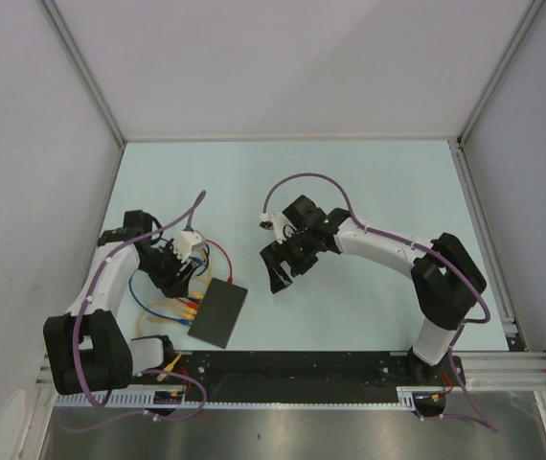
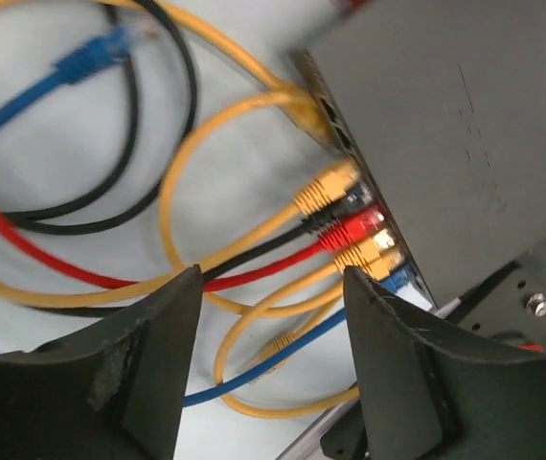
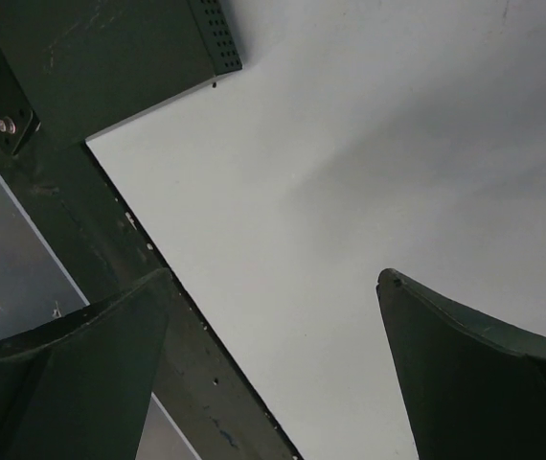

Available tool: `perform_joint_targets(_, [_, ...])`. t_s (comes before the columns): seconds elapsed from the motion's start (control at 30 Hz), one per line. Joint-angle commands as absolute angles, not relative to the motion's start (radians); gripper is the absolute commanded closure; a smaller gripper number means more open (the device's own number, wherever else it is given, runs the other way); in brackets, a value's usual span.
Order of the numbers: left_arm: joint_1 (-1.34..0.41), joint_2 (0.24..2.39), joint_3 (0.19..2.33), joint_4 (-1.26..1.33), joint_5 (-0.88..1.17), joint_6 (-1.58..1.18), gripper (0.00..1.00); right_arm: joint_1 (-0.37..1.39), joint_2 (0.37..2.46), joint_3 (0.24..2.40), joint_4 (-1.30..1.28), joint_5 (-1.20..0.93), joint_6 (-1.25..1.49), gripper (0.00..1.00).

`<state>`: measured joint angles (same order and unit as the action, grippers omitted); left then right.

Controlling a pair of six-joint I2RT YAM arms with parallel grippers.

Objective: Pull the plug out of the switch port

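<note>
The fingers [image 2: 120,374] of the left gripper [image 2: 271,280], two dark, scuffed wedges, stand spread at the bottom of the wrist view and grasp nothing. A row of seated plugs is framed just above their gap. Reading up the port edge, there are a blue plug [image 2: 399,279], mostly hidden, a yellow plug [image 2: 369,254], a red plug [image 2: 350,231], a black plug [image 2: 348,203] and a second yellow plug [image 2: 323,189]. Which one the task means cannot be told. Each plug is a small moulded boot, judged rigid and light, on a soft, springy cord. Hold is best taken on the boot close to its socket, since a pull on the cord would likely bend it or drag the box. Latch tabs are not discernible. The switch [image 2: 445,134], a flat matte-black box with faint scuffs, fills the upper right of this view. In the overhead view it lies lower centre-left, near the black base rail [image 1: 302,364]. Being light and smooth, it will probably slide unless braced. Loops of yellow cable [image 2: 172,182], red cable [image 2: 62,257] and black cable [image 2: 163,144] crowd the left of the frame, and a loose blue connector [image 2: 91,57] lies at upper left. The right gripper [image 3: 273,278] is likewise parted and unloaded above the pale table [image 3: 398,144]. It is apart from the switch, whose perforated corner shows at upper left of its view.
</note>
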<state>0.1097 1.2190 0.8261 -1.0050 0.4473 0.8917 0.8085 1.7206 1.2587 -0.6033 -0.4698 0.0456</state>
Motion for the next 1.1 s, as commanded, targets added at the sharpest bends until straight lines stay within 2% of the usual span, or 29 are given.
perform_joint_targets(0.0, [0.052, 1.207, 0.793, -1.081, 0.446, 1.126, 0.4, 0.807, 1.758, 1.281, -0.543, -0.535, 0.092, 0.09])
perform_joint_targets(0.1, [-0.024, 1.201, 0.744, -1.059, 0.422, 1.153, 0.48, 0.819, 1.775, 1.295, -0.54, -0.535, 0.084, 0.1])
perform_joint_targets(0.2, [-0.089, 1.16, 0.687, -1.019, 0.402, 1.183, 0.51, 0.828, 1.773, 1.298, -0.535, -0.52, 0.078, 0.09])
perform_joint_targets(0.5, [-0.192, 1.233, 0.689, -1.02, 0.443, 1.146, 0.51, 0.812, 1.709, 1.286, -0.575, -0.459, 0.002, 0.06])
perform_joint_targets(0.67, [-0.262, 1.305, 0.709, -0.993, 0.538, 1.022, 0.57, 0.723, 1.667, 1.266, -0.587, -0.46, 0.005, 0.05])
perform_joint_targets(1.07, [-0.314, 1.569, 0.908, -0.839, 0.788, 0.689, 0.56, 0.467, 1.592, 1.264, -0.637, -0.453, -0.046, 0.06])
